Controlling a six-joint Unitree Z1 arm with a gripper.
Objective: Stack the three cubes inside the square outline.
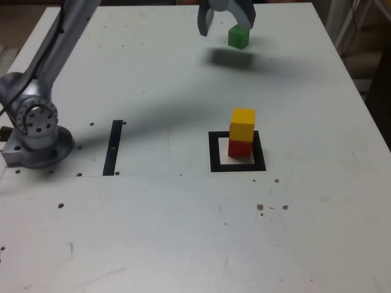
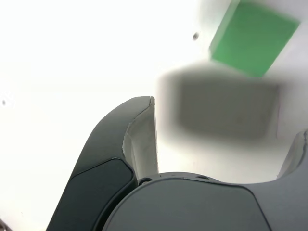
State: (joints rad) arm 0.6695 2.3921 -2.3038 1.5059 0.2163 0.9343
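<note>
Hovering wide open and empty above the white table, the gripper is hanging just beside the green cube, which is sitting on the surface slightly ahead of its spread jaws (nothing is between them). Well away from the gripper, the yellow cube is resting on the red cube inside the square outline.

Yellow cube atop red cube inside square outline; green cube well apart.

Silver-grey arm, round screwed base joint; dark, seemingly pale-lined hand.
</note>
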